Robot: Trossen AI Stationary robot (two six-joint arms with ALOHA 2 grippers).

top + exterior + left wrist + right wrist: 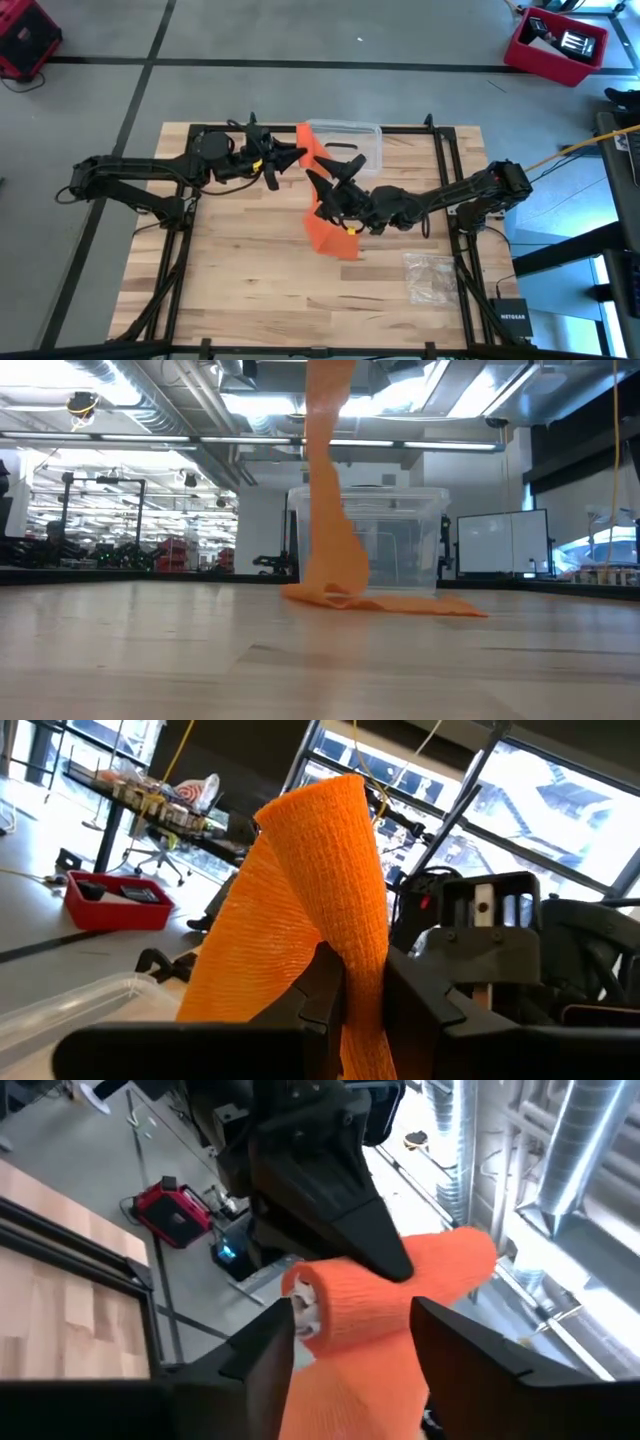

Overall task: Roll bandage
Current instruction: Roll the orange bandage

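Note:
The orange bandage (325,225) hangs as a long strip from above (335,550); its lower end (400,603) lies crumpled on the wooden table. My left gripper (297,152) is shut on the strip's upper end near the table's far middle. My right gripper (333,172) is open just near of it. Its two fingers stand on either side of a rolled-over part of the bandage (390,1300), level with the left gripper's fingers (340,1180). My left gripper pinches the bandage's upper end (362,1005) between its two fingers; the cloth folds over past the fingertips (320,840). The strip hangs slack below the hold, and its lower end lies on the table. My right gripper flanks the rolled part; I cannot tell whether its fingers (275,1345) touch it.
A clear plastic box (350,135) stands behind the bandage at the table's far middle and also shows in the low view (400,540). A crinkled clear bag (430,275) lies near the right front. Red bins (555,45) stand on the floor beyond the table.

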